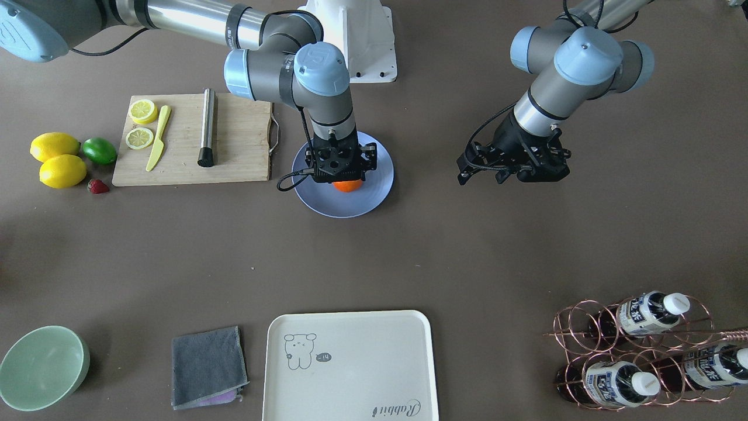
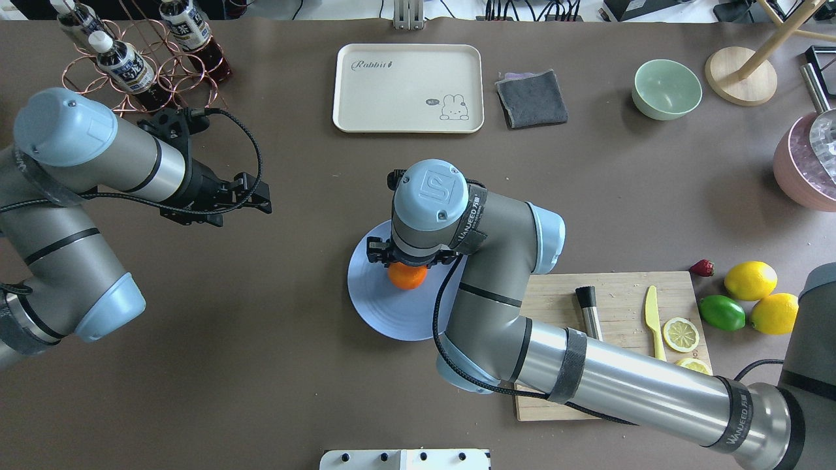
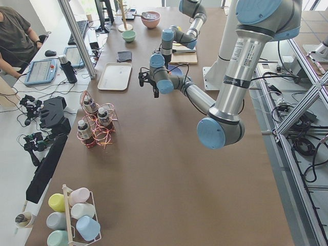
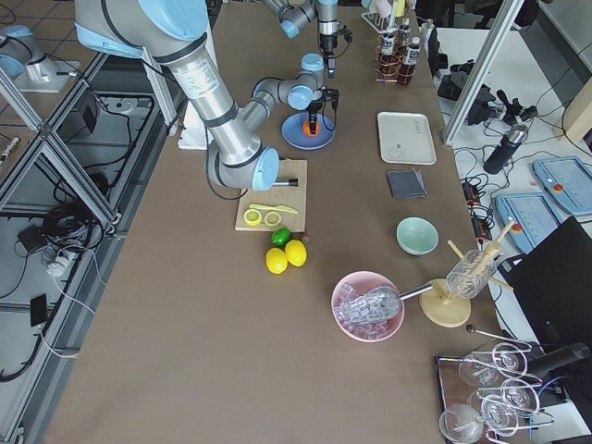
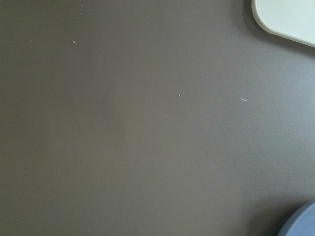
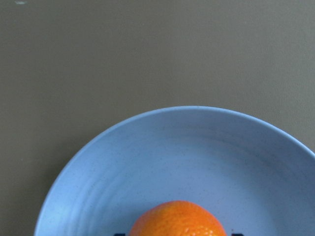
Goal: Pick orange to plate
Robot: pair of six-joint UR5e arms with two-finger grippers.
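Note:
The orange (image 1: 347, 186) (image 2: 407, 277) is near the middle of the periwinkle-blue plate (image 1: 374, 196) (image 2: 379, 313). My right gripper (image 1: 346, 180) (image 2: 408, 264) points straight down over it, and the fingers flank it closely and look shut on it. In the right wrist view the orange (image 6: 178, 219) fills the bottom edge, dark fingertips show at both its sides, and the plate (image 6: 147, 162) lies close below. Whether the fruit rests on the plate is hidden. My left gripper (image 2: 264, 196) (image 1: 464, 169) hovers open and empty over bare table, well away from the plate.
A wooden cutting board (image 1: 239, 146) with lemon slices, a yellow knife and a metal rod lies beside the plate. Two lemons (image 1: 55, 146), a lime (image 1: 99, 150) and a strawberry sit beyond it. A cream tray (image 1: 350, 362), grey cloth (image 1: 205, 365), green bowl (image 1: 41, 365) and bottle rack (image 1: 637, 351) line the far edge.

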